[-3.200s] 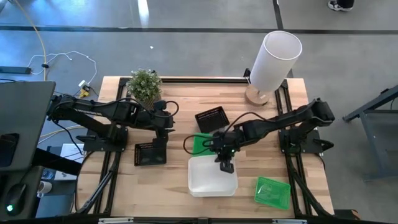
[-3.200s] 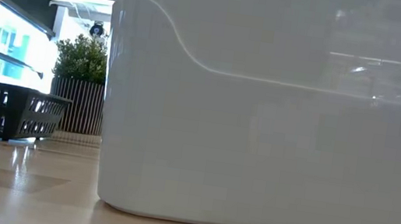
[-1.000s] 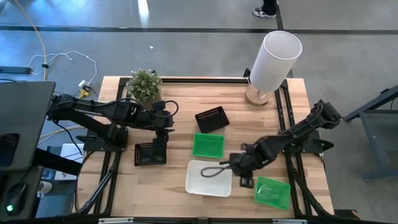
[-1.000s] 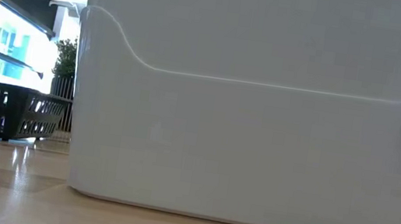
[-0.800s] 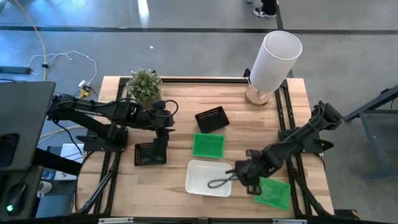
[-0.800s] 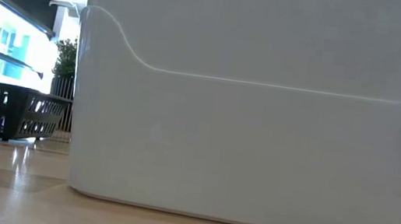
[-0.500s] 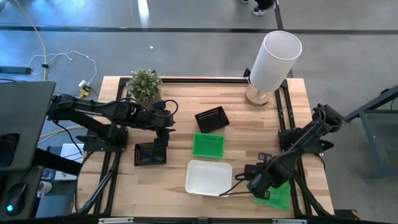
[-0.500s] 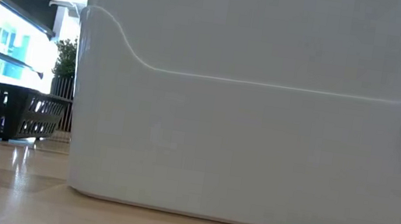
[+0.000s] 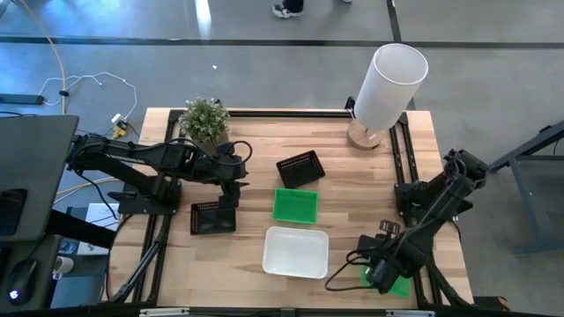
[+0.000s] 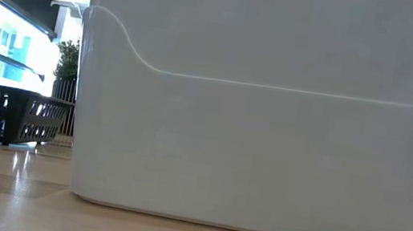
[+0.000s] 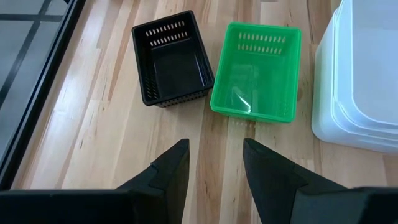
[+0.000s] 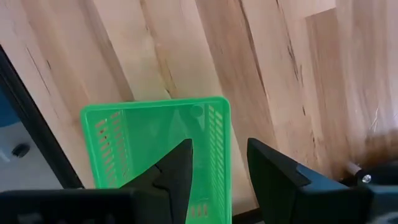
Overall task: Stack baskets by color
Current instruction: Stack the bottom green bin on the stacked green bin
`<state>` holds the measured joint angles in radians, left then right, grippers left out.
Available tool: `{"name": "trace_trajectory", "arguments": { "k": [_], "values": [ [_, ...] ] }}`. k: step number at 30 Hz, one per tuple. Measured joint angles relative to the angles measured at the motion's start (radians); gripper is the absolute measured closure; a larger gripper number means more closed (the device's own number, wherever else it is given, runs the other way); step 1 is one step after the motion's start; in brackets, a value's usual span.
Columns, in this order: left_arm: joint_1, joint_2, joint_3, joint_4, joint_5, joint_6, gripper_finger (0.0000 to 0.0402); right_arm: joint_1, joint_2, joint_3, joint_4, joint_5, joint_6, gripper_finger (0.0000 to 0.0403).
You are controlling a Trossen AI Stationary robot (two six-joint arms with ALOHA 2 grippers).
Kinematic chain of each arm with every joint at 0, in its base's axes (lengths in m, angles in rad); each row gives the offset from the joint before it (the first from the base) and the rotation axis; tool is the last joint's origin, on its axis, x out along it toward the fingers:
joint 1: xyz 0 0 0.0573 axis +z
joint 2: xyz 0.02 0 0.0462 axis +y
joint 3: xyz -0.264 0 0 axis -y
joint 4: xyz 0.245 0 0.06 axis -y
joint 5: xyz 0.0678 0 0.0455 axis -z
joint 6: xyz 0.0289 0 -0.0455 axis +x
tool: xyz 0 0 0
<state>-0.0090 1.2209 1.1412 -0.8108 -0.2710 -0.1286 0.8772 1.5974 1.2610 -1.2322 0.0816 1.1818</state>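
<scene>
The desk (image 9: 352, 180) is a pale wooden butcher-block top on a black frame, standing on a grey concrete floor.

At its near edge, toward the right corner, the right gripper (image 12: 217, 163) hangs over a green basket (image 12: 158, 146) with its fingers parted and nothing between them. In the high view the arm covers most of that basket, so only a green sliver shows (image 9: 401, 286).

Just left of it, along the near edge, sits the white stack (image 9: 297, 252) of baskets. It fills nearly the whole low view (image 10: 268, 140) and hides the desk behind it there. How many white baskets are nested cannot be counted for certain.

Beyond the white stack, mid-desk, lies a second green basket (image 9: 295, 205), and just past that a black basket (image 9: 300, 168), tilted.

By the left edge the left gripper (image 11: 214, 163) waits, fingers apart and empty, above another black basket (image 9: 213, 217) that it partly covers.

At the far left corner stands a small potted plant (image 9: 204, 120); at the far right corner a tall white cylinder (image 9: 388, 84) on a round wooden base.

Past the left edge are a dark monitor (image 9: 31, 172) and loose cables (image 9: 88, 84). At the top a person's shoe (image 9: 286, 9) is cut off. In the low view a bright window (image 10: 6, 43) shows in the room behind.
</scene>
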Motion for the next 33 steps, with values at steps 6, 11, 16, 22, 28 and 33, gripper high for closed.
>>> {"name": "trace_trajectory", "arguments": {
  "k": [6,11,16,22,28,33],
  "values": [
    [0.000,0.000,0.000,0.000,0.000,0.000,0.0264,0.015,0.028,0.000,-0.007,0.019,0.025,0.0263],
    [0.000,0.000,0.000,0.000,0.000,0.000,0.0264,0.015,0.082,0.000,-0.011,0.004,0.010,0.0263],
    [0.000,0.000,0.000,0.000,0.000,0.000,0.0264,0.011,0.120,0.000,-0.010,-0.031,0.016,0.0263],
    [0.000,0.000,0.000,0.000,0.000,0.000,0.0264,0.011,0.178,0.000,-0.012,-0.031,0.027,0.0263],
    [0.000,0.000,0.000,0.000,0.003,0.000,0.0264,0.011,0.244,0.000,-0.056,-0.033,0.059,0.0263],
    [0.000,0.000,0.000,0.000,0.028,0.000,0.0264,0.011,0.281,0.000,-0.051,-0.034,0.074,0.0263]
  ]
}}
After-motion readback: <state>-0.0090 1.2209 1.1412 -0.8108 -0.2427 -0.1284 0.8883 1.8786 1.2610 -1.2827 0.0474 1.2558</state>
